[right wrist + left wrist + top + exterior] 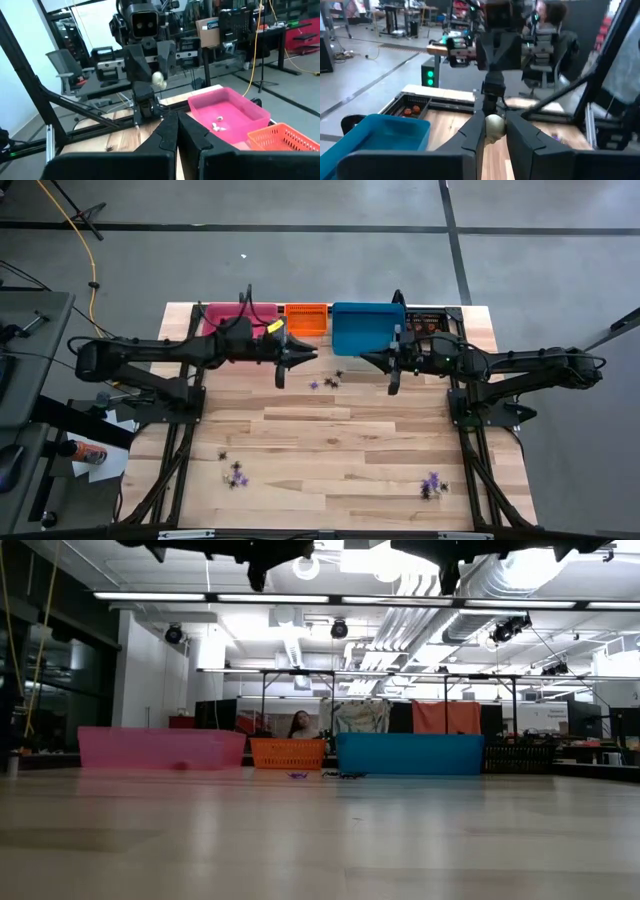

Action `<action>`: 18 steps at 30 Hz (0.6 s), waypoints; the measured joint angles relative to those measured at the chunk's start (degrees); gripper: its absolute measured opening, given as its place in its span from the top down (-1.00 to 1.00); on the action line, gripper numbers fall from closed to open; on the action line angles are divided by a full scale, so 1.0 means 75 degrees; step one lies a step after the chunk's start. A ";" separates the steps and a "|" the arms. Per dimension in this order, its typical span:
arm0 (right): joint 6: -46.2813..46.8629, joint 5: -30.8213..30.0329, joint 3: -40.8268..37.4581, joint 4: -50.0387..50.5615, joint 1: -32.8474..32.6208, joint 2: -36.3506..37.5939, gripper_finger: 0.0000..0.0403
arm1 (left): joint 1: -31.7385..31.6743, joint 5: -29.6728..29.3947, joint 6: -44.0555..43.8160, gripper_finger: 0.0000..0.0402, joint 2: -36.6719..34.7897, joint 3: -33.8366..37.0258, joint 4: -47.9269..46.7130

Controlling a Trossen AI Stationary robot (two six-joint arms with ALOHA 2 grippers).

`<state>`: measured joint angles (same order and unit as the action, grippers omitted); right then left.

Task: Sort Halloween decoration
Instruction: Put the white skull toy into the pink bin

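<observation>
My left gripper (305,356) hangs level above the table, just in front of the orange bin (307,318), and is shut on a pale whitish round trinket (494,125). It faces my right gripper (368,360), which is shut with nothing in it in front of the blue bin (368,328). More Halloween decoration lies on the wood: purple and black trinkets (330,380) between the grippers, and small groups near the front left (235,473) and front right (432,483). My left gripper pinches the pale trinket by its two sides (487,131) between its fingertips (475,131). The fingers are level and point toward the table's right edge. The trinket (158,79) is lifted clear of the table.
Along the far edge stand a pink bin (225,315) with a few pale trinkets (217,125) inside, the orange bin, the blue bin, and a black bin (432,320) holding orange pieces (412,111). Bare wood (330,440) spreads across the table's middle.
</observation>
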<state>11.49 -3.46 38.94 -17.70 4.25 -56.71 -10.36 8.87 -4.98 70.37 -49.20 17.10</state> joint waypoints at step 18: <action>-0.0003 0.0000 0.0000 0.0266 0.0000 0.0000 1.00 | -0.0108 -0.0072 0.0267 0.74 -0.0043 -0.0125 -0.0510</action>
<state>11.46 -3.46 38.94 -15.70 4.25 -56.71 -11.17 8.33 -2.97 70.05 -50.14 13.27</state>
